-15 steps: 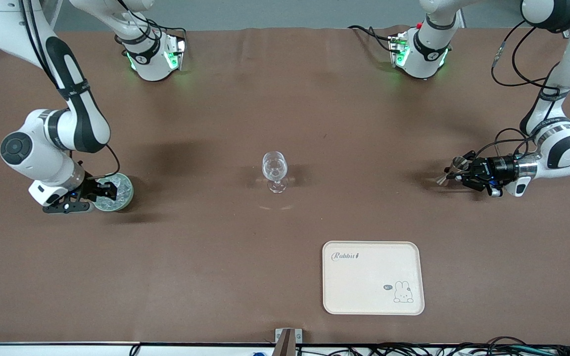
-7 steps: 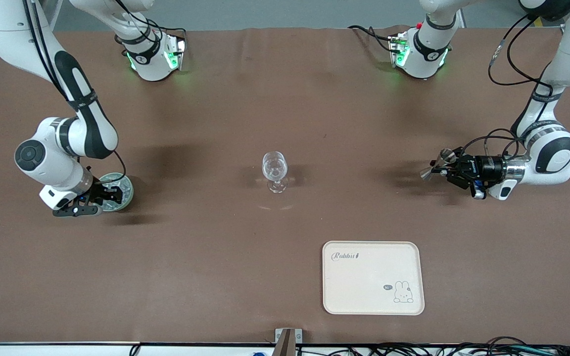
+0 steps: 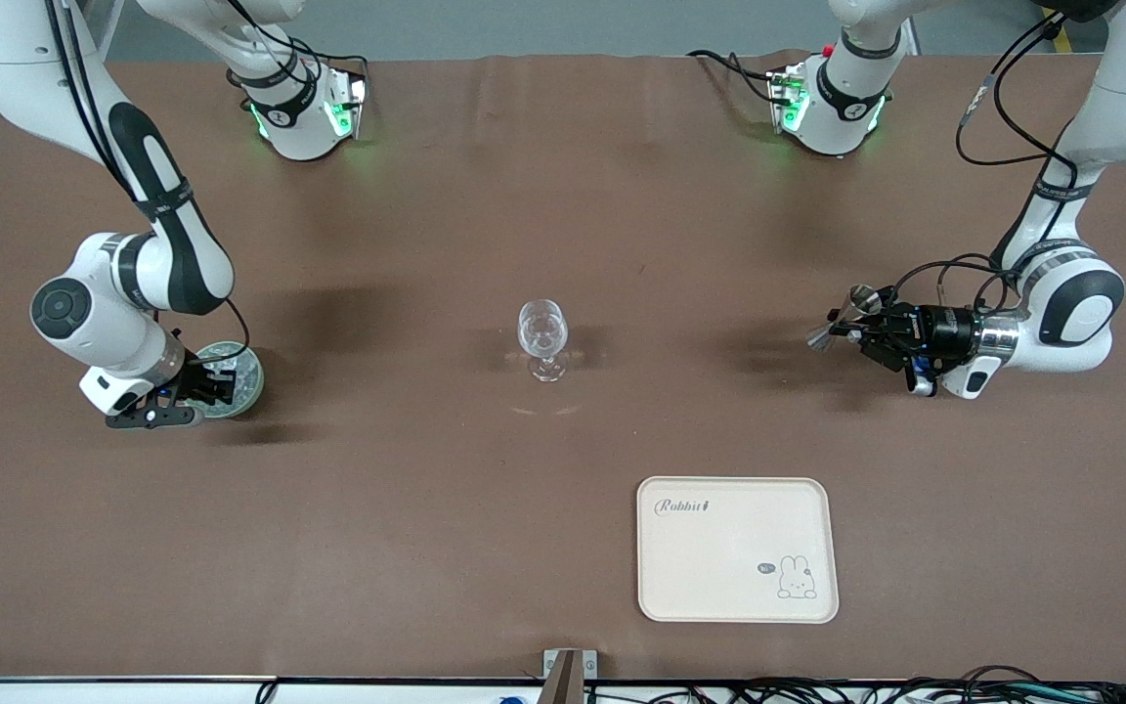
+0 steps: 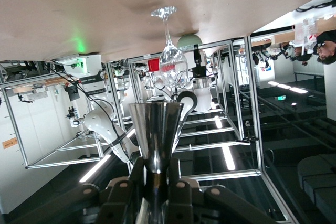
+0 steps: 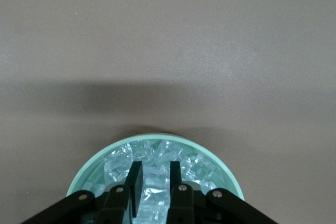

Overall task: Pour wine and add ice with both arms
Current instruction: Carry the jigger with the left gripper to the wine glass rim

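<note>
A clear empty wine glass [image 3: 542,337] stands upright at the table's middle; it also shows in the left wrist view [image 4: 170,59]. My left gripper [image 3: 864,330] is shut on a shiny metal jigger [image 3: 837,321] at its narrow waist and holds it above the table, toward the left arm's end, pointing at the glass. The jigger [image 4: 156,127] shows in the left wrist view between my left gripper's jaws [image 4: 156,184]. My right gripper [image 3: 214,384] is down in a pale green bowl [image 3: 252,388] of ice. In the right wrist view my right gripper [image 5: 156,182] is closed on a cube of the ice [image 5: 157,161].
A cream tray [image 3: 737,548] with a rabbit print lies nearer to the front camera than the glass, toward the left arm's end. The bowl's rim [image 5: 86,174] sits on brown tabletop at the right arm's end. Cables run along the table's front edge.
My left arm has carried the jigger closer to the wine glass. My right arm shifted and lowered its gripper into the ice bowl, then held still.
</note>
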Motion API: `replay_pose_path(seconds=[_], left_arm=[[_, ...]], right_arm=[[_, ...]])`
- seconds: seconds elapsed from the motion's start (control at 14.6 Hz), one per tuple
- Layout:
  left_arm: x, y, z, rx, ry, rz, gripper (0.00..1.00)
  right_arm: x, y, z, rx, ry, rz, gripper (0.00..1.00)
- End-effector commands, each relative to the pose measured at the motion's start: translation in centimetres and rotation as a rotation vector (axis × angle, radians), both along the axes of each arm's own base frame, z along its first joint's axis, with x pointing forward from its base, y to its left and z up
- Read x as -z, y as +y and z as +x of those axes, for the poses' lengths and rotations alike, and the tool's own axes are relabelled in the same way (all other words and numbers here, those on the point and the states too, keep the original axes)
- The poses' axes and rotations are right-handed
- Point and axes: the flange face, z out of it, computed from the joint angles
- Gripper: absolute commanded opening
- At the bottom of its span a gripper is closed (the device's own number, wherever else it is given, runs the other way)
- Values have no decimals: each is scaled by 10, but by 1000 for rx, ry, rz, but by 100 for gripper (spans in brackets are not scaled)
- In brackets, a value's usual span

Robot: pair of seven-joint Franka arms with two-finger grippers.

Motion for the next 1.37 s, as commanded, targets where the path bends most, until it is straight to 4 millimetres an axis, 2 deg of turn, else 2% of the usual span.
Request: replay_pose_path(seconds=[0.0, 0.27, 0.41, 0.48, 0.55, 0.62, 0.69, 0.89, 1.1, 1.3], left_arm=[[-19, -13, 0, -9, -7, -17, 0], [-39, -50, 9, 15, -2, 29, 1], [-50, -64, 12, 24, -4, 48, 1], [-53, -73, 13, 30, 3, 58, 1], [-58, -85, 14, 36, -2, 72, 1], [-60, -93, 16, 34, -12, 87, 1], [-59, -105, 17, 36, -21, 100, 1], [-66, -153, 21, 19, -23, 142, 0], [-73, -190, 22, -12, -9, 179, 1], [-78, -232, 16, -32, -2, 238, 1]], right_arm=[[-10, 2, 1, 10, 19, 0, 5], [-21, 1, 5, 14, 82, 5, 5], [-33, 0, 3, 20, 95, 7, 5], [-40, -2, 1, 25, 106, 7, 8], [-45, -5, -1, 30, 118, 9, 31], [-48, -11, -6, 38, 132, 10, 45], [-50, -19, -12, 48, 140, 12, 49], [-46, -20, -20, 54, 153, 14, 52], [-36, -19, -28, 58, 167, 16, 59], [-40, -20, -21, 64, 153, 15, 59]])
